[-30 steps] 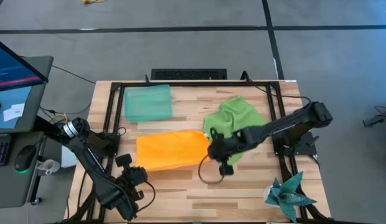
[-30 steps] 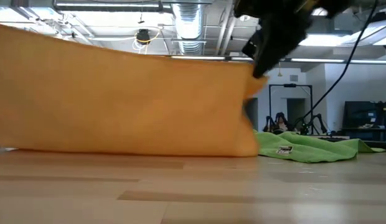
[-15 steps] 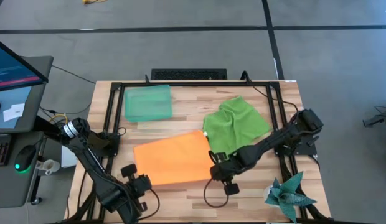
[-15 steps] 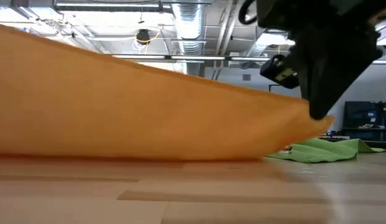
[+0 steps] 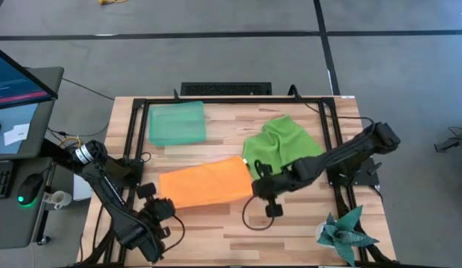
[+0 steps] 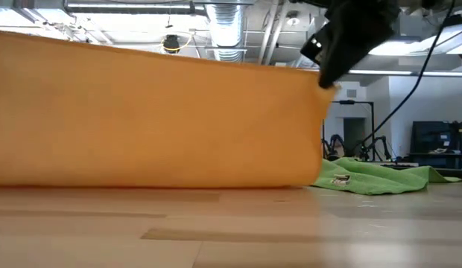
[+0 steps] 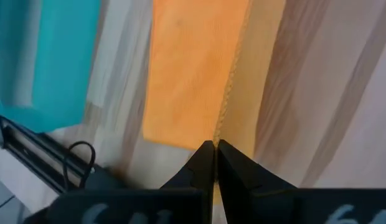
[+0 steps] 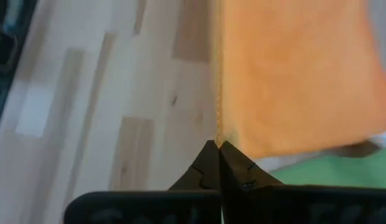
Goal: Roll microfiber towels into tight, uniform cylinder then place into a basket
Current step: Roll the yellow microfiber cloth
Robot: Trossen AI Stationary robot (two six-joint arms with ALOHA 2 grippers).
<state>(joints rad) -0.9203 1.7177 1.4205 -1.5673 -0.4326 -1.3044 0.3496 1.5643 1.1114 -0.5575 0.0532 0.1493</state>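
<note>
Since before, orange towel (image 5: pixel 205 187) has been drawn back; each closed tool, left (image 5: pixel 158 211) and right (image 5: pixel 255 187), grips a corner.

Basket (image 5: pixel 176 123): table (image 5: pixel 290 227) rear left. One towel (image 5: pixel 205 187): centre, before basket. Other towel (image 5: pixel 285 146): right of it, edges touching.

Orange towel (image 5: pixel 205 187) stretched between left claw (image 5: pixel 158 210) at 7 o'clock and right claw (image 5: pixel 258 186); green towel (image 5: pixel 282 147) at 2 o'clock.
</note>
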